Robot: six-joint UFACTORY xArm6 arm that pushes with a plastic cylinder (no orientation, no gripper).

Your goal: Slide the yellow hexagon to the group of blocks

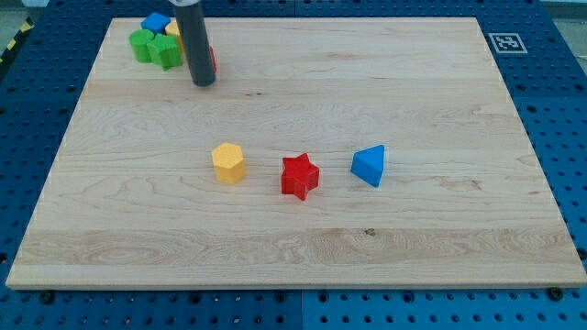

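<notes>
The yellow hexagon (228, 162) lies near the middle of the wooden board (413, 247), a little to the view's left. A group of blocks sits at the view's top left: two green blocks (154, 48), a blue block (156, 21), a bit of a yellow block (171, 30) and a red block (212, 60) mostly hidden behind the rod. My tip (203, 83) rests just to the right of that group, well above the yellow hexagon and apart from it.
A red star (299, 175) lies just right of the yellow hexagon. A blue triangle (369, 165) lies further right. A printed marker (504, 42) sits at the board's top right corner. Blue pegboard surrounds the board.
</notes>
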